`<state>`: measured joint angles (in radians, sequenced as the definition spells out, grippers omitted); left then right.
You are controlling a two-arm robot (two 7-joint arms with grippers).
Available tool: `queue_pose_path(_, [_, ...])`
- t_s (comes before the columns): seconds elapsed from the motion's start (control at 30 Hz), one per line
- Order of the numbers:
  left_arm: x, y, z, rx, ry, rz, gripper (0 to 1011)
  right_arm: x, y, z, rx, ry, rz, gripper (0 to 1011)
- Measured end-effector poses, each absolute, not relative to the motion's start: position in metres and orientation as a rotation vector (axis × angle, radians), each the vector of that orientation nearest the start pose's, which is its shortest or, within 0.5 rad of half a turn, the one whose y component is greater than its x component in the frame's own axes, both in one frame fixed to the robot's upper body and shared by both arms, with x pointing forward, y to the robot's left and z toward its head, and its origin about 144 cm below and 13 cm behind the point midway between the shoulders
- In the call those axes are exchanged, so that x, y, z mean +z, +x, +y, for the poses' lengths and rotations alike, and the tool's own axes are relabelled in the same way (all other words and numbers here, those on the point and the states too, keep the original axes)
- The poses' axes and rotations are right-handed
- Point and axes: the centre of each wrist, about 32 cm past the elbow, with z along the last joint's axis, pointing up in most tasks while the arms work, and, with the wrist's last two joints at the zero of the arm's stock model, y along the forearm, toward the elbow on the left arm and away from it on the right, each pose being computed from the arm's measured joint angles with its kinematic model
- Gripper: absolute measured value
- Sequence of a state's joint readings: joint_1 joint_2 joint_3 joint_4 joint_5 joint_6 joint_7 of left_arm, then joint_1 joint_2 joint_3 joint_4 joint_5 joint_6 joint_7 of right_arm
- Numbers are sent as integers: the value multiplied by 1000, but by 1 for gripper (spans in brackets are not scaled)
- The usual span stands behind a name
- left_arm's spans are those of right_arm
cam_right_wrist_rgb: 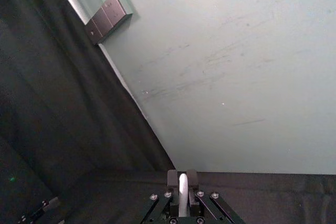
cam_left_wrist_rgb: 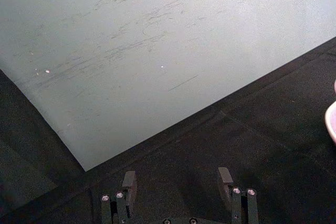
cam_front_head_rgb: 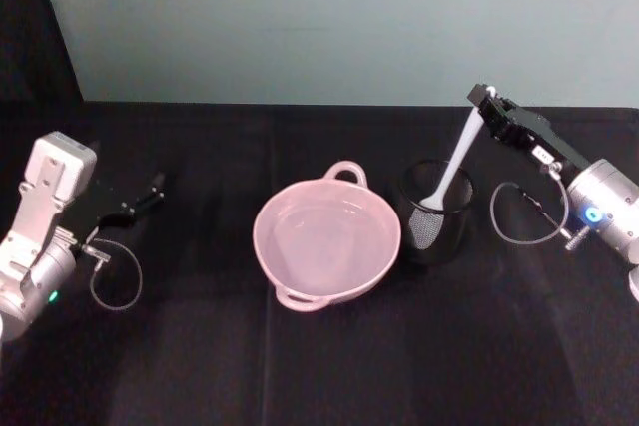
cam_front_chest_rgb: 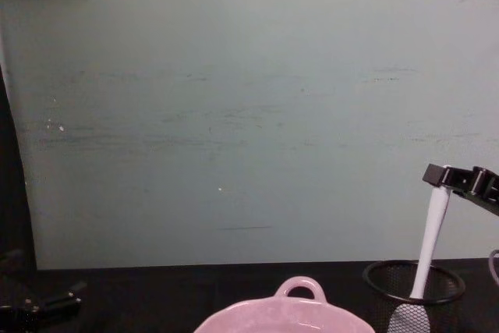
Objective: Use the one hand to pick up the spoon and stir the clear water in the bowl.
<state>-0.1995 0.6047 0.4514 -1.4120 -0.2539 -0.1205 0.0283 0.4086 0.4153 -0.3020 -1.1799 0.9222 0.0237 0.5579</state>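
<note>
- The spoon (cam_front_head_rgb: pixel 454 162) stands tilted in the black wire-mesh cup (cam_front_head_rgb: pixel 434 214), its flat head down inside the cup and its handle rising toward my right side.
- My right end effector (cam_front_head_rgb: pixel 486 107) is clamped on the top of the spoon's handle, above and just to the right of the cup; in the chest view the white handle (cam_front_chest_rgb: pixel 430 235) hangs down from the black fingertips (cam_front_chest_rgb: pixel 437 175) into the mesh.
- In my right wrist view the handle (cam_right_wrist_rgb: pixel 183 195) sits pinched between the two fingers, with the pale green wall behind it.
- The bowl (cam_front_head_rgb: pixel 327 241) rests on the black worktop (cam_front_head_rgb: pixel 200 346) just to the left of the mesh cup, the two almost touching at their rims; one loop handle points toward the wall and another toward me.
- The clear water (cam_front_head_rgb: pixel 324 236) lies still inside the bowl, showing only as a faint sheen over the pink glaze.
- The spoon is well clear of the bowl and has no contact with the water.
- My left end effector (cam_front_head_rgb: pixel 150 192) lies low near the worktop, far to the left of the bowl, with its fingers (cam_left_wrist_rgb: pixel 128 182) apart and nothing between them.
</note>
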Motion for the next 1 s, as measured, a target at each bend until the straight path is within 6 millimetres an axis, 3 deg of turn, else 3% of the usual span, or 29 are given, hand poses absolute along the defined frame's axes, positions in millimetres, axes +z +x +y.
queue_pose_path(0.23, [1140, 489, 310, 1248, 304, -285, 1011, 1165, 560, -316, -919, 344, 338, 146])
queue_pose_path(0.73, [1140, 489, 310, 1248, 305, -285, 1011, 1156, 555, -319, -957, 365, 379, 664])
queue_pose_path(0.77, [1140, 489, 310, 1248, 304, -285, 1011, 1156, 555, -319, -957, 365, 379, 664])
queue_pose_path(0.87, [1140, 489, 310, 1248, 304, -285, 1011, 1153, 548, -320, -961, 366, 390, 800])
queue_pose_path(1.0, [1140, 489, 310, 1248, 304, -285, 1011, 1155, 537, -323, -970, 353, 386, 906])
